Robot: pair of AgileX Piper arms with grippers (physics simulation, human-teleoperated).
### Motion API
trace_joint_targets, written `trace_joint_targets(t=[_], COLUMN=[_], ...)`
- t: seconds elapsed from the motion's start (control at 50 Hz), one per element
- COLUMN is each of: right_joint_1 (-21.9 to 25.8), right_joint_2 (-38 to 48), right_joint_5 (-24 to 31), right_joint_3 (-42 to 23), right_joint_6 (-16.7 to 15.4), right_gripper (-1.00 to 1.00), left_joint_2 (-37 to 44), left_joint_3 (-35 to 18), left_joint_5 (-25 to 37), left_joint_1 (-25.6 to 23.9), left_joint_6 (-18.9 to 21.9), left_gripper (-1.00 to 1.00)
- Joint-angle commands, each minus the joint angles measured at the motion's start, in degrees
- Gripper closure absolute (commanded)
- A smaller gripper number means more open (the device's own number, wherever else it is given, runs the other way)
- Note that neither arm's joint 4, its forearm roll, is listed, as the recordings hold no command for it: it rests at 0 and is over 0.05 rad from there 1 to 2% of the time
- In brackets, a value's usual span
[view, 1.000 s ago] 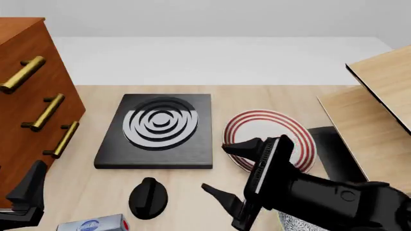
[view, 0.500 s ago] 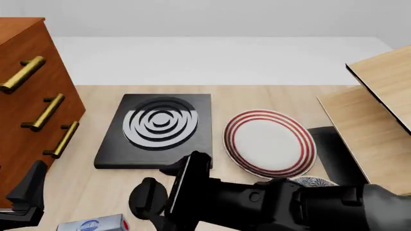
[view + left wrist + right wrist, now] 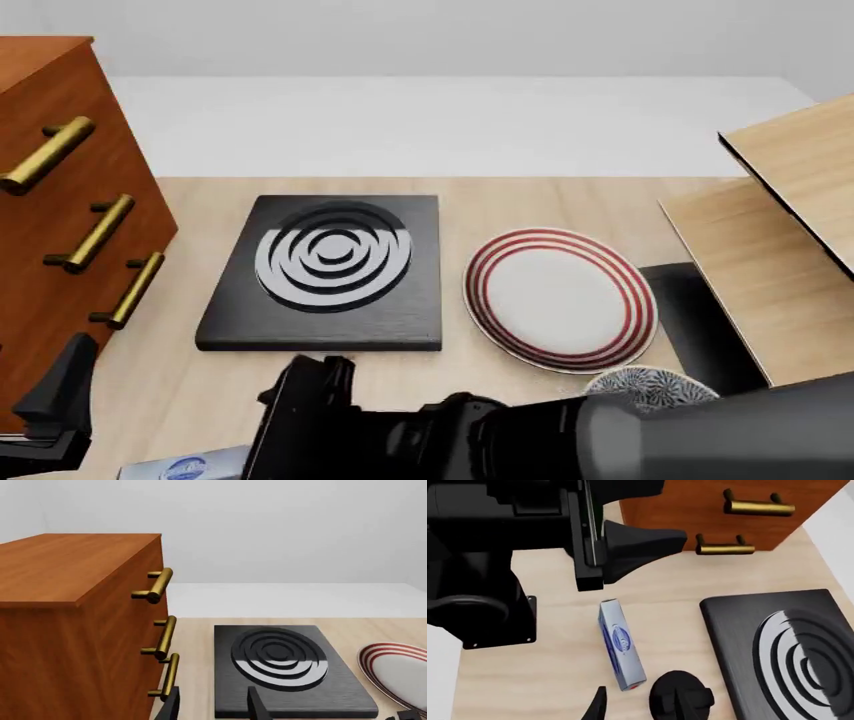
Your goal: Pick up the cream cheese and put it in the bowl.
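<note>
The right gripper [image 3: 634, 705] hovers open and empty over the cream cheese [image 3: 620, 651] (lying on the table [image 3: 554, 630]). The bowl [image 3: 650, 386] sits near the plate [image 3: 561, 297]. The left gripper [image 3: 212, 707] is parted and empty.

The right arm [image 3: 534, 440] reaches across above the cream cheese [image 3: 187, 466]; bowl [image 3: 647, 385] beside plate [image 3: 561, 297].

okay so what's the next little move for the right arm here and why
Probably lower the right gripper onto the cream cheese with its fingers straddling the narrow sides. The right wrist view shows the box lying free on the table, ahead of the fingers, not yet held, with a black knob close beside it.
</note>
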Motion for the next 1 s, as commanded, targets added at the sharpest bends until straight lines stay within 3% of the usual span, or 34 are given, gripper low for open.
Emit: trace_joint_targets(t=[0.02, 0.48, 0.86, 1.0], right_joint_1=[1.24, 0.5, 0.7, 0.32], right_joint_2=[5.52, 12.18, 17.17, 18.49], right_joint_5=[-0.17, -0.37, -2.55, -3.08], right_joint_3=[-3.64, -8.38, -10.41, -10.64], right_joint_6=[1.81, 3.16, 6.98, 7.03], right_gripper=[-1.0, -1.0, -1.0, -1.0], left_joint_2=[0.0, 0.0, 0.0, 0.0], left_joint_3=[0.0, 0.0, 0.0, 0.0], left_joint_5=[0.0, 0.0, 0.0, 0.0], left_joint_1=[0.0, 0.0, 0.0, 0.0], left_joint_6=[0.0, 0.0, 0.0, 0.0], left_gripper=[-1.0, -1.0, -1.0, -1.0])
